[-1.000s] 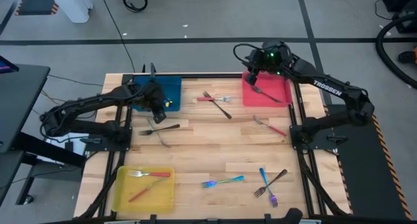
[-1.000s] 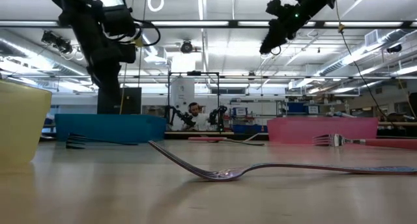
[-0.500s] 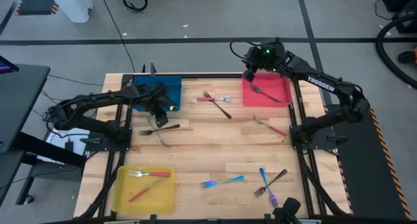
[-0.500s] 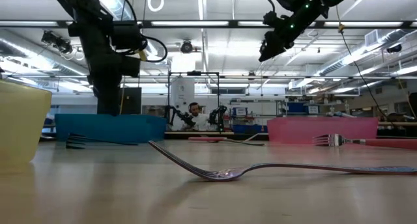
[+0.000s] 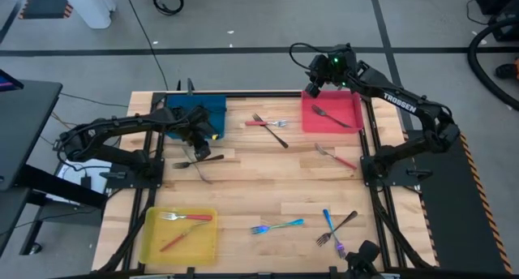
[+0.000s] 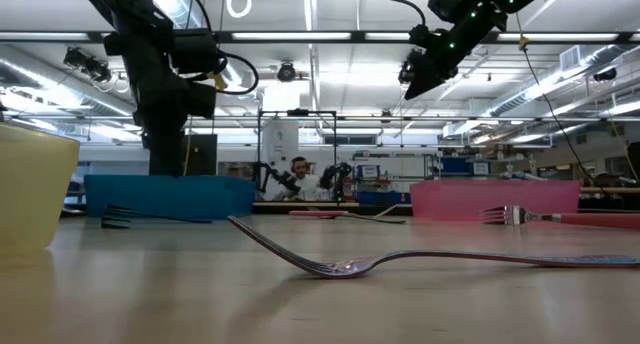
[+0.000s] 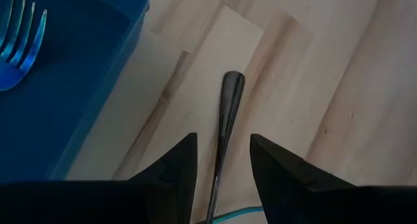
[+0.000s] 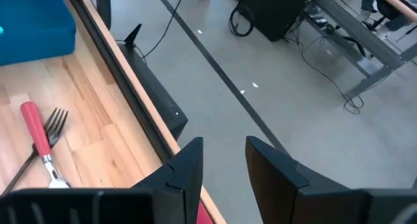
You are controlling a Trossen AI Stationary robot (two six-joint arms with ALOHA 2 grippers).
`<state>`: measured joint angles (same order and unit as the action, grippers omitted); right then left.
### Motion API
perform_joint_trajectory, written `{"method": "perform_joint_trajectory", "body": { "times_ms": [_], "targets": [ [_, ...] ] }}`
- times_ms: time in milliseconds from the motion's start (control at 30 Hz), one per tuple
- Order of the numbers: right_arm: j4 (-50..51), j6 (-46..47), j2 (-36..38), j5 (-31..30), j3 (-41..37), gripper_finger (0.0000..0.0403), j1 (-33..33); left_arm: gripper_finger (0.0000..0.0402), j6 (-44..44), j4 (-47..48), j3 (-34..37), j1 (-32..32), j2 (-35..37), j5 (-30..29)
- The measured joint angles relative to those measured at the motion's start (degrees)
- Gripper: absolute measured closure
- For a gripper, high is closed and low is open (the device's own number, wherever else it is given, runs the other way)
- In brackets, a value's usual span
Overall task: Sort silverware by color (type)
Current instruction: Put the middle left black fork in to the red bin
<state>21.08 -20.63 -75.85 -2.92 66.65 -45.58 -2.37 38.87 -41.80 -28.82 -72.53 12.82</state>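
Note:
My left gripper (image 5: 199, 143) (image 7: 221, 146) is open above the table just near of the blue tray (image 5: 197, 113). Its fingers stand on either side of a dark fork's handle (image 7: 229, 110) without touching it; that fork (image 5: 199, 160) lies flat, crossed with another. An iridescent fork (image 7: 19, 45) lies in the blue tray. My right gripper (image 5: 313, 86) (image 8: 221, 162) is open and empty, raised over the red tray's (image 5: 349, 105) far left corner. A dark fork (image 5: 332, 117) lies in the red tray.
A red-handled fork crossed with a dark one (image 5: 270, 126) lies mid-table, another red-handled fork (image 5: 336, 156) to the right. An iridescent fork (image 5: 277, 226) and a crossed iridescent and dark pair (image 5: 336, 229) lie near the near edge. The yellow tray (image 5: 150, 246) holds two red-handled forks.
My left gripper has moved from over the blue tray toward the table's near edge, stopping over the dark fork. My right gripper has drifted a little toward the far edge over the red tray's corner. The silverware has stayed in place.

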Motion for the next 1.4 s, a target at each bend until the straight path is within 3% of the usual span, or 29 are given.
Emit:
{"method": "perform_joint_trajectory", "body": {
  "times_ms": [267,567,1267,1400],
  "targets": [
    [-0.84,-0.10,0.00,0.15,0.00,0.0278,-0.04,0.0260,-1.53,0.26,0.00,4.63,0.00,-0.02],
    [-0.99,0.05,0.02,4.76,0.00,0.0278,-0.01,0.0260,-2.54,0.48,-0.04,9.49,-3.75,-0.02],
    [-2.97,-0.09,0.09,8.21,0.00,0.0278,0.03,0.0261,-4.95,0.50,-0.35,8.57,-17.74,-6.70],
    [-2.89,0.05,0.09,9.01,0.00,0.0278,0.07,0.0285,-4.84,0.50,-0.28,9.11,-17.84,-7.14]
  ]
}}
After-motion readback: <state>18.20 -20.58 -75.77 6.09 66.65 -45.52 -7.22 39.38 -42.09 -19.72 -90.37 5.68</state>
